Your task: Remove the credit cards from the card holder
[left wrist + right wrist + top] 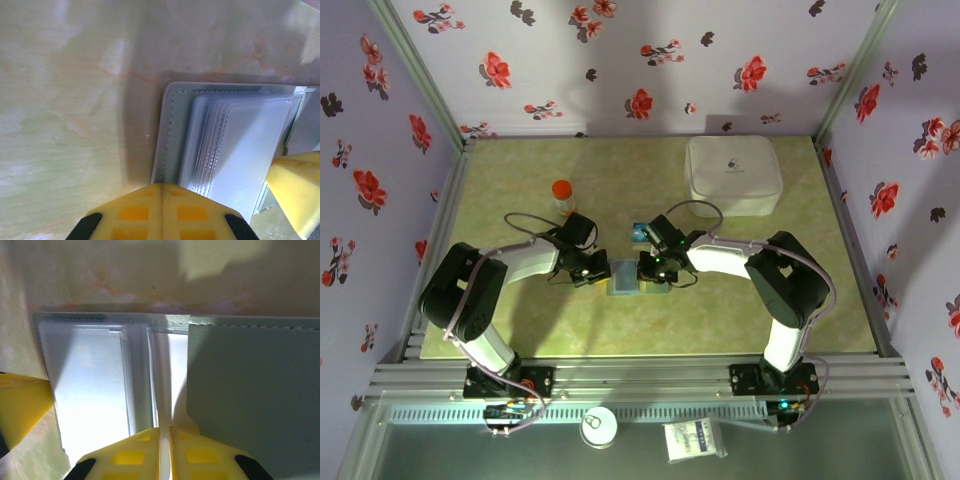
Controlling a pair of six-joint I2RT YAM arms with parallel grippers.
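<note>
- The holder [623,277] is lying open on the counter [510,335], midway between the two arms.
- The left gripper [161,186], jaws together, is bearing on the holder's outer edge. Whether it is pinching the cover cannot be told.
- The right gripper [165,430], jaws nearly together, is apparently nipping a thin leaf at the holder's fold.
- The clear sleeves [250,145] are glaring white, so which one is carrying a card is unclear.
- Done well, the left is likely pinning the holder flat while the right is drawing card, not plastic, straight out.
- A teal card [638,231], seemingly, is lying just behind the holder.
- A bottle [563,195] and a white case [733,175] are standing farther back, blocking nothing.
- The crowding grippers are the likelier hindrance.
</note>
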